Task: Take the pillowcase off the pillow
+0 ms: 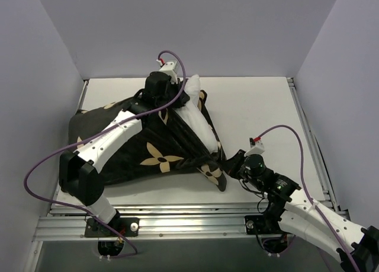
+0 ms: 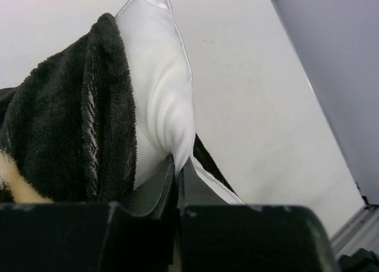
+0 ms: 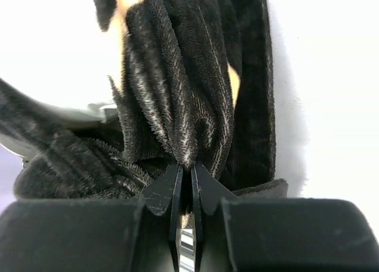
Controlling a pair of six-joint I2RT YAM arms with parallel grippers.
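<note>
The black pillowcase point(image 1: 148, 150) with tan flower motifs lies across the left and middle of the table. The white pillow point(image 1: 198, 121) sticks out of its open end toward the back. My left gripper point(image 1: 172, 97) is up at that end, shut on a pinch of the pillow point(image 2: 169, 106), with the pillowcase point(image 2: 71, 124) bunched to its left. My right gripper point(image 1: 228, 165) is at the pillowcase's near right corner, shut on a fold of the plush black pillowcase point(image 3: 183, 106).
White table point(image 1: 260, 112) with grey walls on three sides. A metal rail point(image 1: 177, 224) runs along the near edge by the arm bases. Purple cables loop over both arms.
</note>
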